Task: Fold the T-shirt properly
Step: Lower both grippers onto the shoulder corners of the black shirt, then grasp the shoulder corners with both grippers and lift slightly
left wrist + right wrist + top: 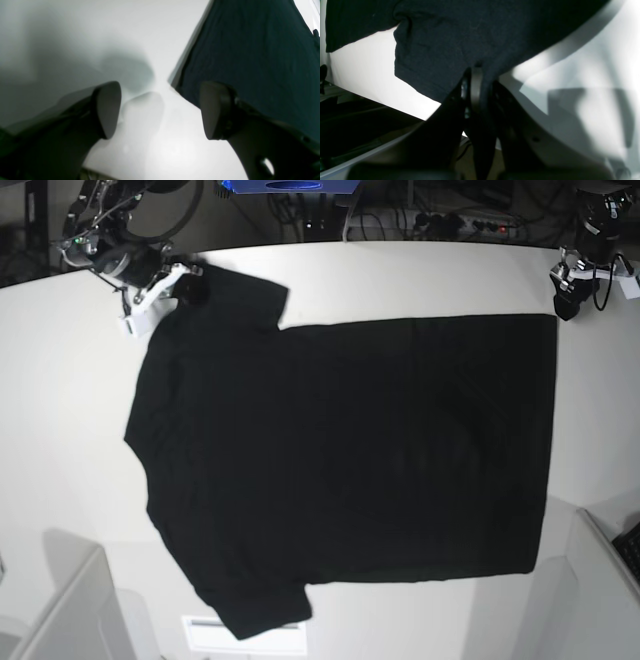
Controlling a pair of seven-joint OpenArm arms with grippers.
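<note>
The black T-shirt [350, 450] lies spread flat on the white table [420, 275], plain side up, sleeves to the left and hem to the right. My right gripper [186, 283] is at the far-left sleeve and is shut on a pinch of the T-shirt [470, 32]; the cloth bunches between the right gripper's [477, 82] jaws. My left gripper [566, 302] hovers just beyond the far-right hem corner. In the left wrist view the left gripper [161, 110] stands open over bare table, with the T-shirt [250, 50] corner just ahead of its right finger [215, 110].
Cables and a blue object [290, 185] lie behind the table's far edge. Grey bins stand at the near left [70, 610] and near right [600, 580] corners. A pale rectangle [240, 635] sits by the near sleeve.
</note>
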